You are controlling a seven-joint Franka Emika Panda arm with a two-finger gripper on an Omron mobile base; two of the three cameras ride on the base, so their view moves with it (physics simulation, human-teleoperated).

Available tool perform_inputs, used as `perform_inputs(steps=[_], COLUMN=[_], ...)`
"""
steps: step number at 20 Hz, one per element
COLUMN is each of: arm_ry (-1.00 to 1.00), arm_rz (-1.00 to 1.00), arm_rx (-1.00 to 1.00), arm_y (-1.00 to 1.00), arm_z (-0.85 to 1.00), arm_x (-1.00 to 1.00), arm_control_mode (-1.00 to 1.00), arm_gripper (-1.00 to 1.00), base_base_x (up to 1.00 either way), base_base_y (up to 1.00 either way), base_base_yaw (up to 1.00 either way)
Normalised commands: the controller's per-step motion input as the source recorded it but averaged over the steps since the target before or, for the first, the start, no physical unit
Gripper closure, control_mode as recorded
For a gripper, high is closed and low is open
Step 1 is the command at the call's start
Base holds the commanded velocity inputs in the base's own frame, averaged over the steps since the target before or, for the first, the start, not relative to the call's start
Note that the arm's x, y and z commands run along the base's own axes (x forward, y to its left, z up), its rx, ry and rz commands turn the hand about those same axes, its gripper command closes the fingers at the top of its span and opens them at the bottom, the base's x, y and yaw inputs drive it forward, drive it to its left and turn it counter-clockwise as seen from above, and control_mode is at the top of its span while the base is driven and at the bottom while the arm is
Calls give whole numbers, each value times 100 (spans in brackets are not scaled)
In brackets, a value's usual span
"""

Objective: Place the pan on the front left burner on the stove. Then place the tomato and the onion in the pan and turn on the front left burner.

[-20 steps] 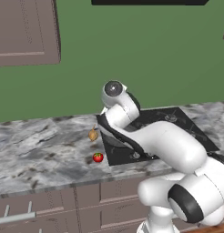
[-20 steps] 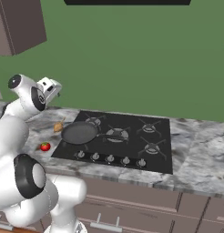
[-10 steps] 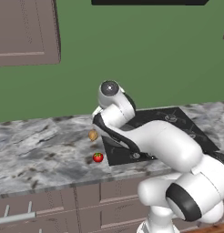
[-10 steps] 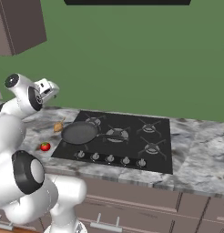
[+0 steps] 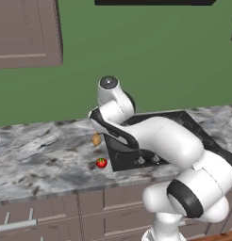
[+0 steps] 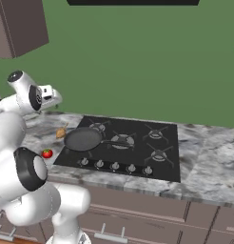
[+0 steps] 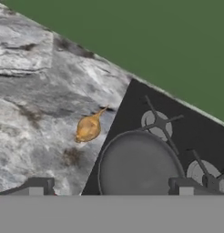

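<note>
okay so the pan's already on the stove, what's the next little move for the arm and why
Probably lower the open gripper toward the tomato or the onion. The pan already sits on the front left burner, empty, while both vegetables lie on the counter left of the stove; the gripper holds nothing.

Right base view: pan [image 6: 83,138] on stove [image 6: 152,155], centre-left; onion [image 6: 60,133] left of pan on counter [image 6: 209,167]; tomato [image 6: 47,153] lower left.

Your count of what's out here
You have one round dark frying pan [image 6: 83,138], one red tomato [image 6: 47,153], one yellow-brown onion [image 7: 88,128], five grated burners and five silver knobs.
</note>
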Motion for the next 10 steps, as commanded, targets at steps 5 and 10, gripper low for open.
perform_inputs(steps=[5,10], arm_ry=[13,7], arm_rz=[-12,0], arm_rx=[7,1], arm_y=[5,0], arm_z=[-30,-67], arm_x=[2,1], arm_control_mode=[-100,-100], arm_gripper=[-100,-100], base_base_x=[0,0], base_base_y=[0,0], base_base_yaw=[0,0])
